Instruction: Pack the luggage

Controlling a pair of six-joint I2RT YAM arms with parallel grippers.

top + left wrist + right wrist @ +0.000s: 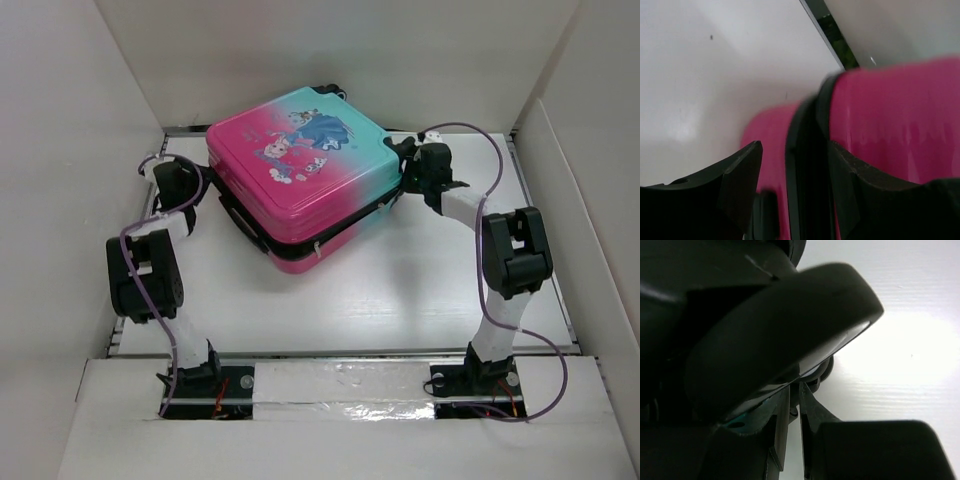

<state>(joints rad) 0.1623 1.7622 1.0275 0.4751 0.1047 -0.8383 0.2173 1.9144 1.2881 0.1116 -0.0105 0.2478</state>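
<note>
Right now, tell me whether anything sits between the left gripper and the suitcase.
Nothing visible does. The left gripper is right at the pink side of the suitcase, its fingers apart with the black seam between them and no other item in the gap.

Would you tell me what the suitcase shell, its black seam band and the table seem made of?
The luggage shell looks like hard glossy plastic, given its soft highlights. Its seam band is matte black, perhaps fabric or rubber; too blurred. The table seems white painted or laminated wood, faintly grained.
</note>
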